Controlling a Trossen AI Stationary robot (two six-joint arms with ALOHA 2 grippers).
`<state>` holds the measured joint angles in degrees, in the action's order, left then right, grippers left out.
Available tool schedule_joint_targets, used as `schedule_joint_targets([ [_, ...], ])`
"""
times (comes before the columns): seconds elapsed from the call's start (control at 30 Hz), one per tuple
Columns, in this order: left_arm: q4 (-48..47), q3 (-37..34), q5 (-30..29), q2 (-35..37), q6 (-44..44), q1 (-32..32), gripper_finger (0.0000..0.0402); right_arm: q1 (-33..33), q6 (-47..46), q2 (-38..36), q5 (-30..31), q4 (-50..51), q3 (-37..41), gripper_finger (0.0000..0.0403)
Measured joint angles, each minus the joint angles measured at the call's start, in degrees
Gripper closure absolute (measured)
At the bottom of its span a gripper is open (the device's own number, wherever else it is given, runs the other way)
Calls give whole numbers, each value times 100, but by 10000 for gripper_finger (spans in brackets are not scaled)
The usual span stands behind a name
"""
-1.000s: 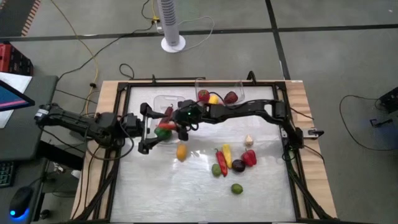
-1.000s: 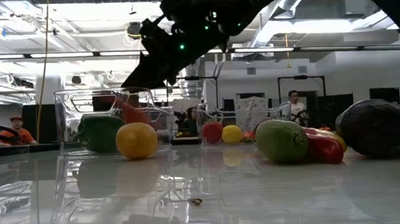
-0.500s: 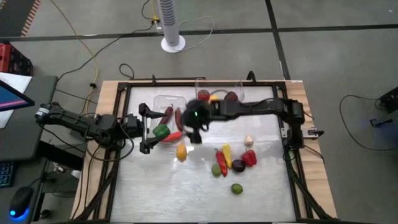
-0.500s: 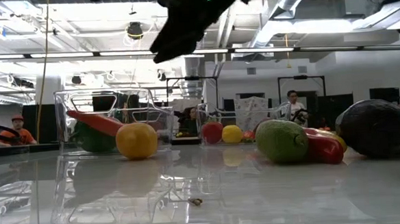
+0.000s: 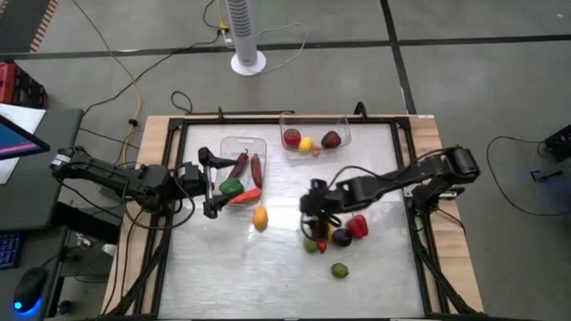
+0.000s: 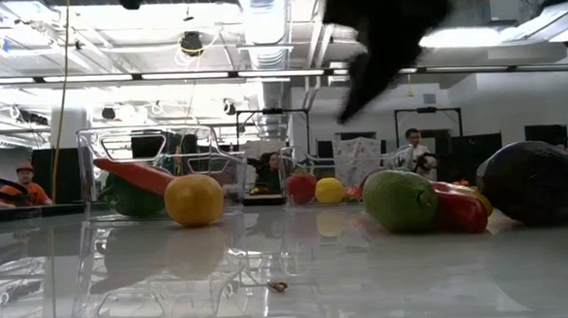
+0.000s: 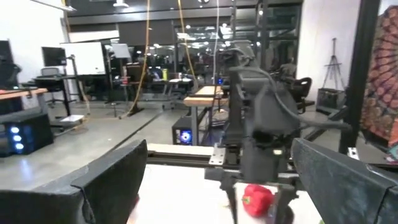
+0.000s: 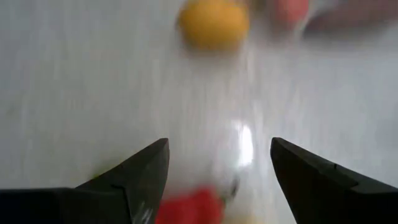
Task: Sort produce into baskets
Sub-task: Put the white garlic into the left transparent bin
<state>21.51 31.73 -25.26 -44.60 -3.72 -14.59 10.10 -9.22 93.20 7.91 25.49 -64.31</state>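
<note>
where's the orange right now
In the high view the orange sits loose on the table, left of centre, just outside the near corner of the left basket, beside the red pepper.

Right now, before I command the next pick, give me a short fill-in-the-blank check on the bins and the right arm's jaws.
1. The clear plastic bin at the table's far edge holds ___ round pieces.
2. The orange round fruit lies ___ the clear plastic bin near the left arm.
3. The right gripper hangs over the loose pile with its jaws ___.
4. The green round fruit lies ___ from the pile.

Missing words: three; outside; open; apart
</note>
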Motion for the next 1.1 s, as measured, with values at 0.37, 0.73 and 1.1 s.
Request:
schedule_joint_targets([
  [0.37,-59,0,-113,-2,-81,7,15,-240,-1151,-27,21,1743,391,40],
  [0.73,-159,0,-261,-2,-112,7,15,-372,-1958,-907,43,3287,658,35],
  [1.1,-157,0,-346,-2,-115,7,15,-589,-2234,-1421,240,2481,1956,41],
])
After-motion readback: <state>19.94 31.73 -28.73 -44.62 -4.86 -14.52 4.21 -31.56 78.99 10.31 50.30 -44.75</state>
